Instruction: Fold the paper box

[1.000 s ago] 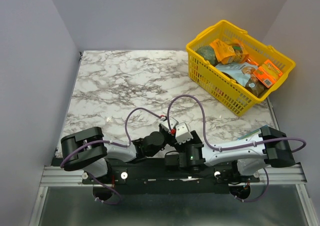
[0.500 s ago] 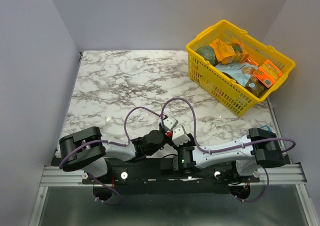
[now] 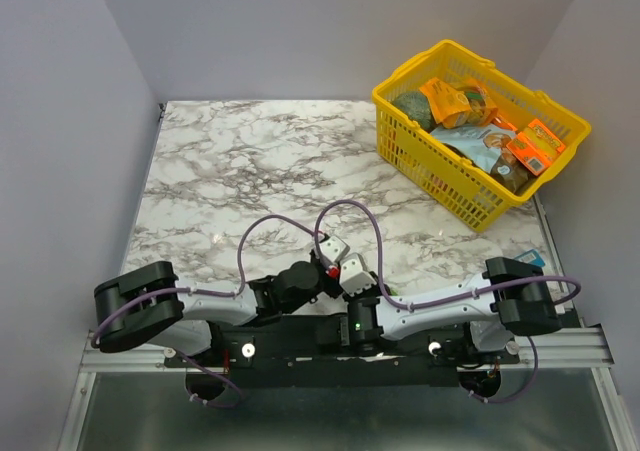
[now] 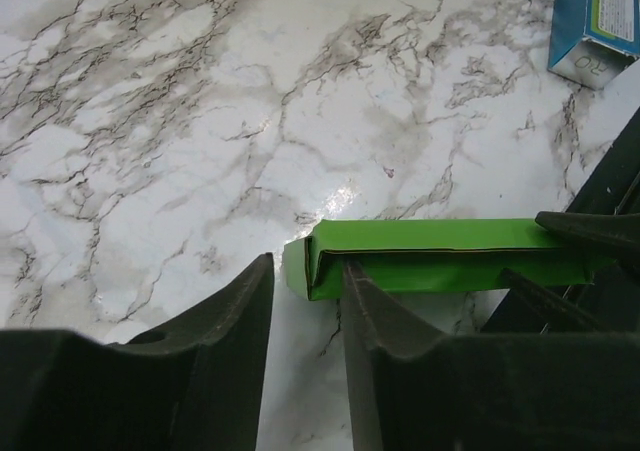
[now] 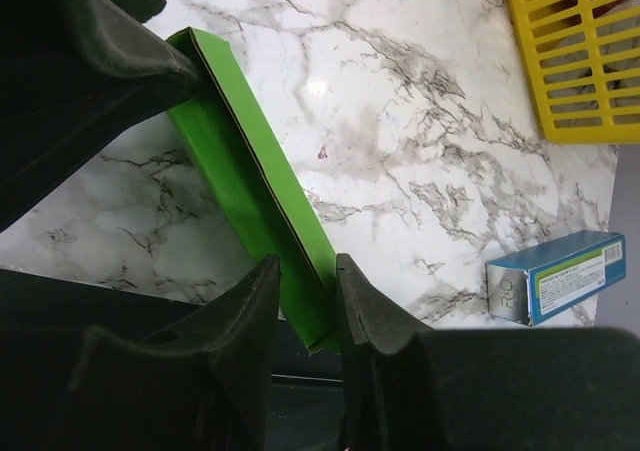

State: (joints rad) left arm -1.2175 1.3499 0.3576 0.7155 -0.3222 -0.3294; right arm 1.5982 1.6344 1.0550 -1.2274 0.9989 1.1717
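both arms have pulled back toward the near edge since a second ago, the left elbow swinging outward, so the two grippers now meet low in the middle, just in front of their bases. white marble-patterned table (image 3: 220, 171) fills the overhead view. yellow plastic mesh basket (image 3: 400, 149), packed with groceries, sits at the far right corner, well apart from the work. blue-and-white cardboard pack (image 5: 555, 276) lies flat near the right edge. bright green thin-card paper box (image 5: 255, 201), pressed into a long narrow strip, spans between the grippers; whether it touches the marble i cannot tell. right gripper (image 5: 307, 261) is closing around one end, probably to steady it. left gripper (image 4: 307, 266) sits at the other end, jaws a little apart, seemingly letting go to regrip for another crease.
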